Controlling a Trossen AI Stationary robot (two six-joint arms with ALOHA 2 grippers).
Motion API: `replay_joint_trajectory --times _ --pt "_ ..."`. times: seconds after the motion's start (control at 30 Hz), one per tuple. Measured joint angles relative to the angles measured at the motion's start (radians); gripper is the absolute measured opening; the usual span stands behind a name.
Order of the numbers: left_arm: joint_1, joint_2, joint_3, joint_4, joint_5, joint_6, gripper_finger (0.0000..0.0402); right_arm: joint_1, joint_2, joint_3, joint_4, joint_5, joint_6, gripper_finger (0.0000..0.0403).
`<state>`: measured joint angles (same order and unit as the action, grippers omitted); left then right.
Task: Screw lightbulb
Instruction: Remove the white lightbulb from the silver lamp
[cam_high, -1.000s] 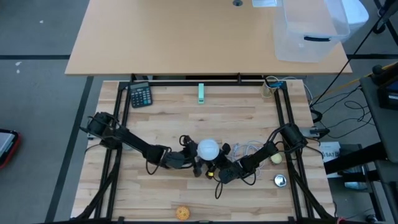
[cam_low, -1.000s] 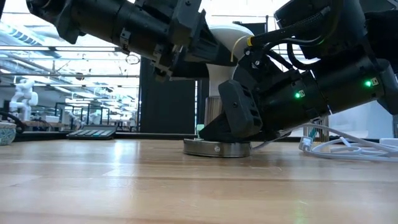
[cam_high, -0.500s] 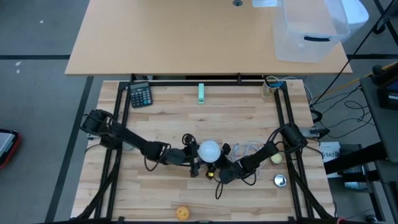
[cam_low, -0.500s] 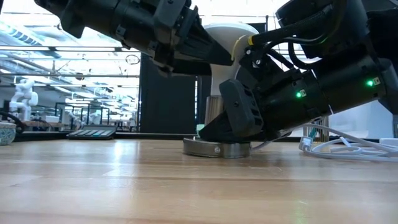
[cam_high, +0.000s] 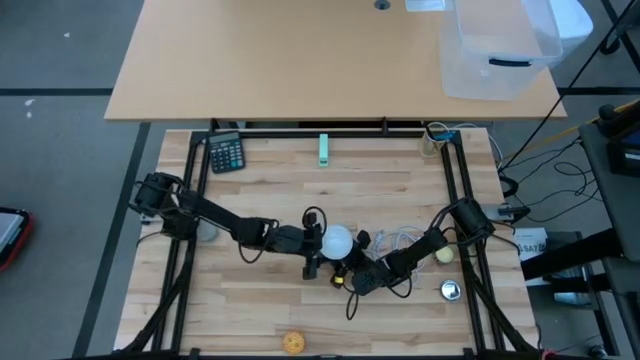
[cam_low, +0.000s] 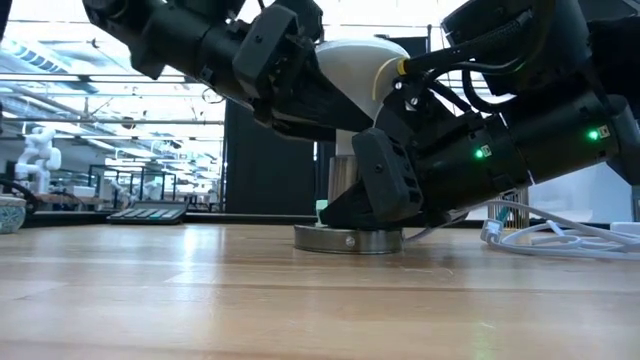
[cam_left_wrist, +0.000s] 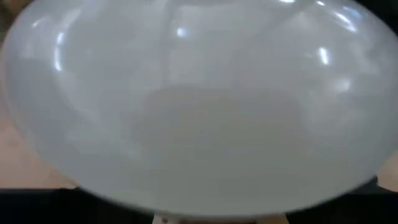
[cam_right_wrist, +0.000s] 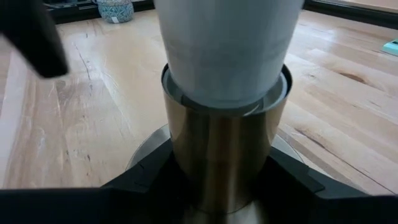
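The bulb (cam_high: 336, 240) stands in its socket (cam_right_wrist: 224, 155) near the counter's (cam_high: 300, 190) centre; left fingers (cam_high: 314, 245), at its nine o'clock, spread around the globe to turn it; right fingers (cam_high: 350, 276), at five o'clock, clamp the socket to steady it.

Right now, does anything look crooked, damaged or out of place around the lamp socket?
Nothing stands out. The lightbulb sits upright and centred in the metal socket, with the left gripper around its globe and the right gripper clamped on the socket. The loose white cable lies beside the base.
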<state>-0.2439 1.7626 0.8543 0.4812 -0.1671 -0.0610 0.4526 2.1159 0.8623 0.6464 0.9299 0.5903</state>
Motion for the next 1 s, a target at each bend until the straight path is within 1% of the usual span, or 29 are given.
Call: replay_joint_trajectory --times 0.2,0.47,0.73,0.87,1.0 --pt "0.043 0.0 0.0 -0.009 0.127 0.045 0.0272 0.0 0.0 0.0 0.0 -0.002 -0.001 0.0183" --pt "0.081 0.001 0.0 -0.021 0.235 0.069 0.0272 0.0 0.0 0.0 0.001 -0.015 0.003 0.0183" --pt "0.082 -0.029 -0.002 -0.068 0.245 0.097 0.0272 0.001 0.0 0.001 0.002 -0.02 0.002 0.0183" --pt "0.091 -0.067 -0.002 -0.122 0.243 0.097 0.0272 0.001 0.0 0.001 0.002 -0.019 0.003 0.0183" --pt "0.091 -0.095 -0.003 -0.135 0.202 0.098 0.0272 0.0 0.0 0.0 -0.001 -0.013 0.007 0.0183"
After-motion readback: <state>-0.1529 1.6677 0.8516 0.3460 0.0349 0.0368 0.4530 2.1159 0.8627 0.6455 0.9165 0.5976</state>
